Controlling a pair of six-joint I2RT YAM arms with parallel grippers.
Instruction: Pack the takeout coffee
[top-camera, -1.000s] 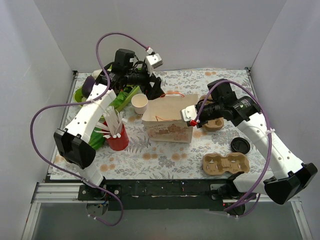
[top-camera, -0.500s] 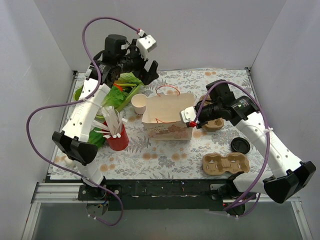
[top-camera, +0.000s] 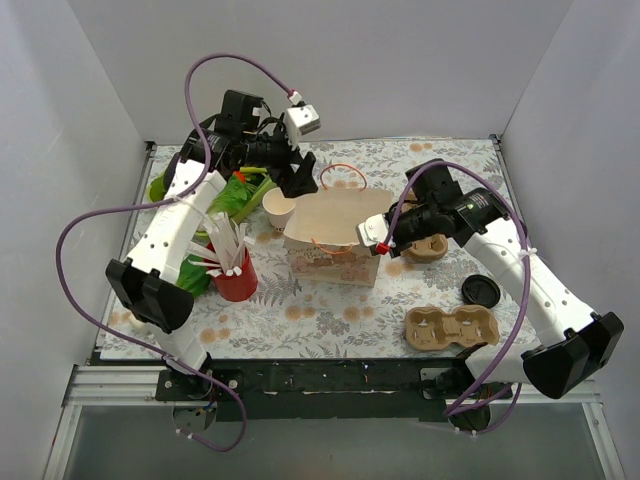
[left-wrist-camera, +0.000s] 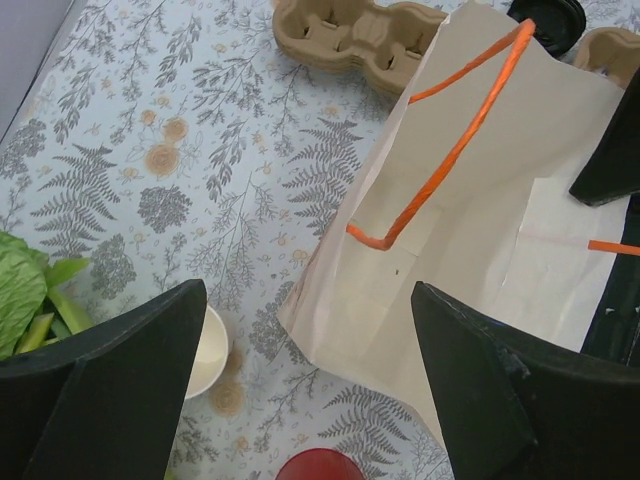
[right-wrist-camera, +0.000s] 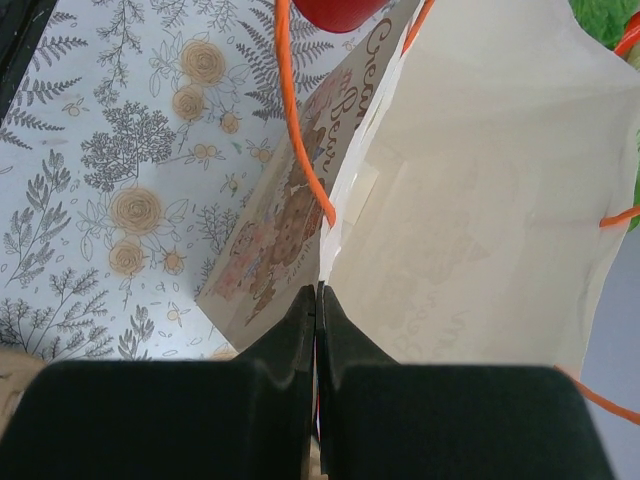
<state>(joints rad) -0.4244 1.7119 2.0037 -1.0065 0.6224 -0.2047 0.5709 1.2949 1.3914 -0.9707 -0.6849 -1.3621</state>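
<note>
A paper bag (top-camera: 335, 235) with orange handles stands in the middle of the table, mouth open. My right gripper (top-camera: 378, 238) is shut on the bag's right rim; in the right wrist view the fingers (right-wrist-camera: 300, 320) pinch the paper edge of the bag (right-wrist-camera: 480, 200). My left gripper (top-camera: 290, 175) hangs open over the bag's back-left corner with nothing between its fingers. In the left wrist view that gripper (left-wrist-camera: 310, 380) looks down on the bag (left-wrist-camera: 480, 200). The takeout coffee cup is left of the bag.
The lidless white coffee cup (top-camera: 279, 208) stands left of the bag, with a red cup of stirrers (top-camera: 235, 275) in front of it and lettuce (top-camera: 235, 195) behind. At the right lie a cardboard carrier (top-camera: 452, 327), a black lid (top-camera: 481, 290) and another cardboard piece (top-camera: 430, 247).
My left gripper rose toward the back, then came down again beside the bag's back-left corner. The bag's mouth has spread a little. My right gripper kept its pinch on the rim.
</note>
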